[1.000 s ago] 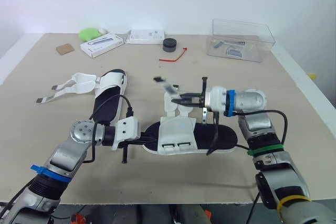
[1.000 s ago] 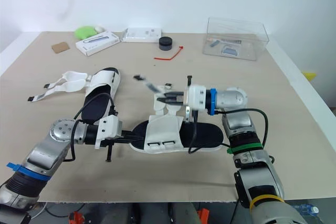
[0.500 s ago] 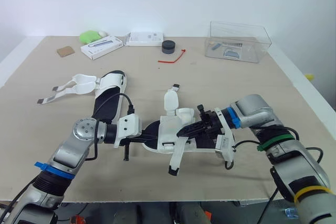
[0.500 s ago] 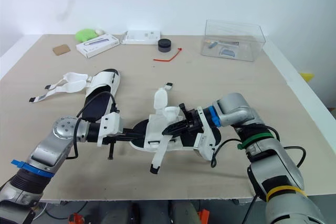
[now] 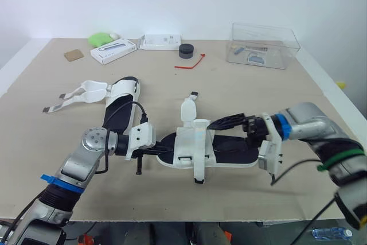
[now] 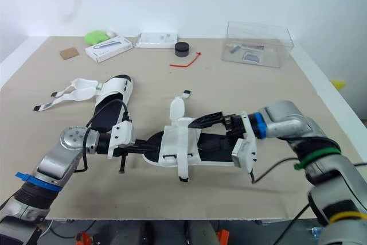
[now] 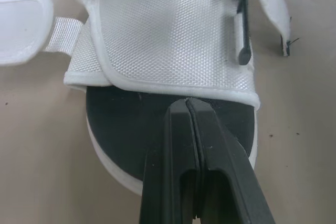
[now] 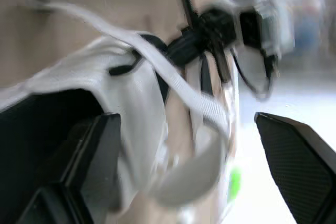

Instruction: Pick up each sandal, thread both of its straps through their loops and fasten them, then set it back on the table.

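On a beige tabletop (image 5: 258, 84), the left gripper (image 7: 188, 101) — shut and empty — pins the black-soled white mesh sandal (image 5: 192, 140); the right gripper (image 8: 184, 120), wide open, should pinch the dangling white strap (image 5: 198, 168) near its tip.

Silver arms (image 5: 73, 169); black-fingered left gripper (image 7: 188, 101); black cables (image 5: 122, 106); blue bands (image 5: 280, 124).

The right gripper (image 5: 225, 128) has let go of the strap (image 5: 199, 164) and backed off to the right, its jaws now spread wide above the heel end of the sandal (image 5: 232, 154). The strap, held up in the air a second ago, now lies down over the white upper, its tip at the counter (image 5: 241, 196) on the near side.
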`<act>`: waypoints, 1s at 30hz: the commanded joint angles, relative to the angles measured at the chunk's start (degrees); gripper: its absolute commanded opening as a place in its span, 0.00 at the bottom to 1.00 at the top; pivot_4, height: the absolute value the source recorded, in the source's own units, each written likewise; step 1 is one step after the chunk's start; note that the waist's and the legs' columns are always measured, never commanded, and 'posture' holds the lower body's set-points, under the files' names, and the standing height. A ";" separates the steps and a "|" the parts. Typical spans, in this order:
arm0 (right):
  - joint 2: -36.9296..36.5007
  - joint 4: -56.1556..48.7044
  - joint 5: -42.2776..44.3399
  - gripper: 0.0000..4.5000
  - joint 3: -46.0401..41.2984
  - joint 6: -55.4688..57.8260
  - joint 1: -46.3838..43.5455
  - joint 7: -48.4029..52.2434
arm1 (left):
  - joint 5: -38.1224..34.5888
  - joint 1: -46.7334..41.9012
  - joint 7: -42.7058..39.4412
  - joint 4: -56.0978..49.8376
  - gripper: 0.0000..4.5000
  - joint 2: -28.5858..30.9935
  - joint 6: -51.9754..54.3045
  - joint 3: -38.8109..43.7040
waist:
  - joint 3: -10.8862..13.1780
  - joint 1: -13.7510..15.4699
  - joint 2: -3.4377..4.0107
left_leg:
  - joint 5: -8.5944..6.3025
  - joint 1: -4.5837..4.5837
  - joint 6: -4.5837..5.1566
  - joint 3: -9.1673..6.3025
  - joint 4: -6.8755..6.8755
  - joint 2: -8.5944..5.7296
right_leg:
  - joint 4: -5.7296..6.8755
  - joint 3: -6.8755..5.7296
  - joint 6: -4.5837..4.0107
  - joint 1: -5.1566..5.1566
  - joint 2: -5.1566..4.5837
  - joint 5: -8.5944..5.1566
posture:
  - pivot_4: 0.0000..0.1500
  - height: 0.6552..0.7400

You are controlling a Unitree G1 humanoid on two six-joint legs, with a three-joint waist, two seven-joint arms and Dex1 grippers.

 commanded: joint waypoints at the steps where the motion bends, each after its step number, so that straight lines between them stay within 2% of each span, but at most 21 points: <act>1: -6.06 -19.30 19.78 0.99 -3.39 31.07 7.78 -2.39 | -0.65 -0.39 -0.30 -0.50 0.00 -0.09 0.30 0.25 | 0.01 -0.01 0.03 | -0.01 0.00 0.01 0.00 0.00 0.01 | 0.00 0.00 0.00 0.01 -0.01 0.00 | 1.00 1.00; 5: -15.40 -43.21 42.05 0.99 -7.41 63.23 15.96 -7.79 | -1.36 -0.51 -0.11 -0.79 0.00 -0.41 1.43 0.52 | 0.02 -0.27 0.09 | -0.01 -0.02 0.00 0.07 0.01 0.09 | 0.07 0.03 0.02 -0.08 0.04 0.00 | 1.00 1.00; 7: -19.30 -50.98 53.91 0.99 -10.09 75.93 18.14 -10.00 | -1.27 -0.56 -0.28 -0.82 0.00 -0.29 1.55 0.50 | 0.03 -0.22 0.09 | 0.01 0.02 -0.01 -0.01 0.01 0.13 | 0.06 -0.05 0.34 -0.04 0.11 -0.18 | 1.00 1.00; 11: -21.86 -56.41 66.80 0.99 -16.12 91.61 20.32 -11.32 | -1.24 -0.72 -0.65 -0.63 0.00 -0.07 1.66 0.61 | 0.02 -0.10 0.03 | 0.07 0.00 -0.08 -0.27 0.05 0.12 | 0.02 -0.26 0.34 0.02 0.13 -0.18 | 1.00 1.00; 13: -21.84 -57.01 70.39 0.99 -17.72 97.96 20.91 -11.15 | -1.24 -0.98 -0.84 -0.42 0.00 0.04 1.69 0.69 | 0.02 -0.09 0.02 | 0.08 -0.02 -0.06 -0.28 0.05 0.09 | 0.01 -0.27 0.35 0.03 0.11 -0.18 | 1.00 1.00; 15: -21.29 -57.48 69.68 0.99 -18.29 102.40 22.16 -10.32 | -1.19 -1.35 -1.00 -0.08 0.00 0.08 1.69 0.79 | 0.02 -0.09 0.02 | 0.08 -0.07 -0.06 -0.26 0.06 0.08 | -0.03 -0.25 0.38 0.01 0.12 -0.17 | 1.00 1.00; 19: -14.86 -51.62 64.75 0.99 -15.33 111.97 23.97 -20.05 | -1.03 -1.99 -1.14 0.58 0.00 -0.12 1.61 0.91 | -0.12 -0.05 -0.28 | 0.05 -0.19 -0.05 -0.38 0.04 0.09 | -0.12 -0.36 0.41 -0.01 0.12 -0.23 | 1.00 1.00; 23: -10.92 -52.07 58.11 0.99 -15.35 116.36 24.65 -17.79 | -1.03 -2.30 -1.42 1.08 0.00 -0.05 1.48 0.95 | -0.10 -0.08 -0.25 | 0.05 -0.29 -0.05 -0.35 0.06 0.00 | -0.10 -0.32 0.46 -0.09 0.16 -0.23 | 1.00 1.00; 30: -0.56 -50.84 58.52 0.99 -18.53 123.36 20.99 -24.59 | -1.13 -2.57 -1.40 1.35 0.00 -0.30 1.53 0.90 | -0.10 -0.09 -0.26 | 0.05 -0.27 -0.04 -0.41 0.07 0.03 | -0.09 -0.35 0.47 -0.07 0.30 -0.23 | 1.00 1.00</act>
